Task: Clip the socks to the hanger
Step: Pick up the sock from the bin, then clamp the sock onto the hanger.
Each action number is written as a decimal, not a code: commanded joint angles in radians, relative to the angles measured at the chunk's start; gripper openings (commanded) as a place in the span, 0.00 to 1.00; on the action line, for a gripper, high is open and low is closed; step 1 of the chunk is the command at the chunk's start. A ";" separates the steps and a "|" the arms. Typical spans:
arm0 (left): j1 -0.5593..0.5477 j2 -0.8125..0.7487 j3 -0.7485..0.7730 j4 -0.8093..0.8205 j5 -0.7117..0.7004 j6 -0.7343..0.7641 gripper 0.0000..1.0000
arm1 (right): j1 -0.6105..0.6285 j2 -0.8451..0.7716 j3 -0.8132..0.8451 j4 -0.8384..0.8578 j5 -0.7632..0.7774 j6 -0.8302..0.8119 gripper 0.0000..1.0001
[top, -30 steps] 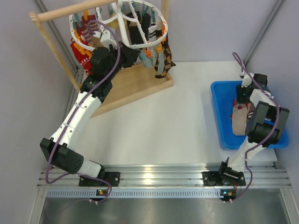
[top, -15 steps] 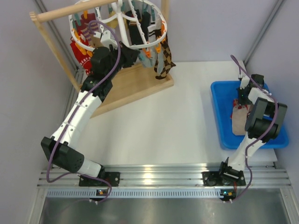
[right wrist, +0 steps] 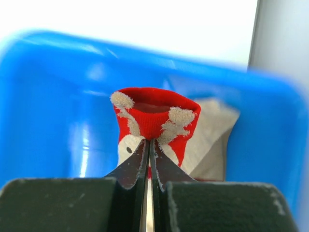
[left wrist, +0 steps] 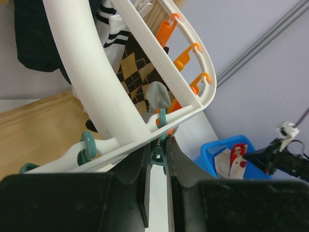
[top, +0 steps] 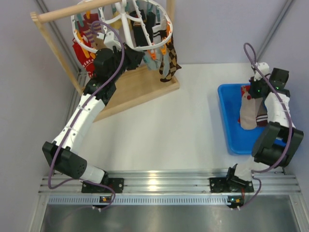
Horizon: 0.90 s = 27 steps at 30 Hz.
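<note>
Right tool: the right tool (right wrist: 148, 153) was closed, its two fingers pressed together on a sock just under the cuff.
Held sock: the held sock (right wrist: 154, 113) had a red cuff with pale fuzzy patches and a beige body; from above it hung down from the tool over the tray (top: 222, 113).
Sock's lower end: it dangled over the tray floor; whether it touched the floor could not be told.
Tray: it was blue and sat on the right side of the white desk (top: 183, 125), well apart from the hanger.
Left tool: the left tool (left wrist: 158, 145) was raised to the hanger's rim, its fingers drawn close together and pinching a teal peg (left wrist: 162, 121) that hung from the ring.
Hanger: the hanger (left wrist: 91, 72), a white oval ring with inner spokes, hung from the rod of a light wooden frame (top: 140, 87) at the far left of the desk.
Pegs: orange pegs (left wrist: 186, 55) lined the ring's outer edge, with teal ones beside the spokes.
Socks on the hanger: an argyle sock (top: 170, 60) in brown and tan hung at the ring's right edge, black socks (top: 142, 31) hung near the middle, and a red patterned sock (top: 82, 48) hung on the left.
Arms: the left arm reached up and back to the hanger; the right arm was folded over the tray.
</note>
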State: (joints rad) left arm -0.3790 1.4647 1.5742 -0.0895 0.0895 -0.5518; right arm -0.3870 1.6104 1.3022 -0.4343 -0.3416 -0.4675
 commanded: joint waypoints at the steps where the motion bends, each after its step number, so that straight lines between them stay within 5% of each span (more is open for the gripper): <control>1: 0.006 0.006 0.001 0.050 0.035 -0.017 0.00 | -0.007 -0.177 0.003 0.022 -0.262 -0.045 0.00; 9: 0.006 -0.001 0.001 0.082 0.081 -0.046 0.00 | 0.146 -0.346 0.046 0.101 -0.573 0.067 0.00; 18: 0.009 -0.020 -0.029 0.165 0.138 -0.074 0.00 | 0.636 -0.357 0.026 0.307 -0.426 0.136 0.00; 27: 0.008 -0.041 -0.056 0.180 0.167 -0.097 0.00 | 0.925 -0.218 0.072 0.468 -0.295 0.151 0.00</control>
State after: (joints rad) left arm -0.3672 1.4540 1.5288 0.0025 0.1692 -0.6086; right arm 0.4755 1.3571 1.3155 -0.0982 -0.6987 -0.3279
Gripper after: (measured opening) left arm 0.176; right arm 0.005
